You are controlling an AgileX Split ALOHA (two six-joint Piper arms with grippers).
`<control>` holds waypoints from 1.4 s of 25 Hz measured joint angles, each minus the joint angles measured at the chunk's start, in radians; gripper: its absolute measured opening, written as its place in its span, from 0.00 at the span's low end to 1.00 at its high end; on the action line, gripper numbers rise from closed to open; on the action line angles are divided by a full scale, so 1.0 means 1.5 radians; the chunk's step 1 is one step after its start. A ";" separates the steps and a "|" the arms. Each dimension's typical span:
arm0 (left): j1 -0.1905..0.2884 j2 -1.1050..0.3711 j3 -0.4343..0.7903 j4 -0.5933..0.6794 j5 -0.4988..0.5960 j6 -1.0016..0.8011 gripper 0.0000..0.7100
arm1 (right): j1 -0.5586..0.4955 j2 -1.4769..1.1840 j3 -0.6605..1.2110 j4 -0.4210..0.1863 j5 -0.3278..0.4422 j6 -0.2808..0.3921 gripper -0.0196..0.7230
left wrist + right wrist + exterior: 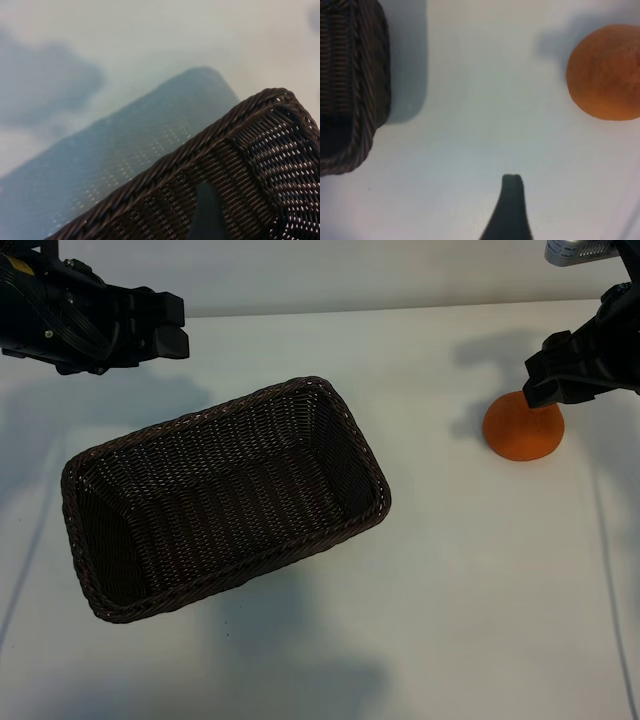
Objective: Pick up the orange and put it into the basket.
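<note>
The big brown basket [225, 500] sat empty in the middle of the white table [470, 590]. The left gripper [165, 330] waited up by the basket's far corner, jaws open. The right gripper [545, 375] hung just over the orange [523, 430] — jaws open, holding nothing. It probably needed to go lower — one finger on each side of the orange — and squeeze gently.
</note>
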 joint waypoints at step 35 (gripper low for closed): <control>-0.001 -0.175 0.225 0.301 0.110 -0.390 0.76 | 0.000 0.000 0.000 0.000 -0.005 -0.001 0.83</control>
